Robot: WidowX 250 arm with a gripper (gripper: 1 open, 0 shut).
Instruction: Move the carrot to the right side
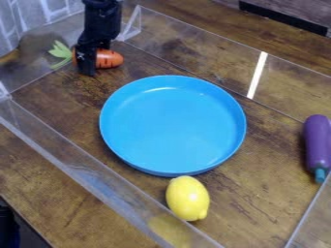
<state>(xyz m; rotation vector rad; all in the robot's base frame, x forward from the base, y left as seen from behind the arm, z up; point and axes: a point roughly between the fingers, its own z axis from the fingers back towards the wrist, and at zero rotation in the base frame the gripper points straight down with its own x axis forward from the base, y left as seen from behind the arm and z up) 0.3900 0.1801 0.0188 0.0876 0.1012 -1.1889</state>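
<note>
1. The lemon [188, 198] and the blue plate [173, 124] sit nearest on the counter [278, 208].
2. At the far left, the carrot [108, 59] lies under the gripper [88, 64], its fingers closed on it.
3. The carrot looks like a light, rigid, smooth toy; its thick orange middle seems the best hold.

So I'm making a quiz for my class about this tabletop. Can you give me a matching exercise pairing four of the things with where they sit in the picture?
Things:
1. carrot
2. plate
3. lemon
4. eggplant

Places:
A. right edge
B. middle
C. upper left, at the gripper
D. bottom, just below the plate

Pairs: 1-C, 2-B, 3-D, 4-A
</note>
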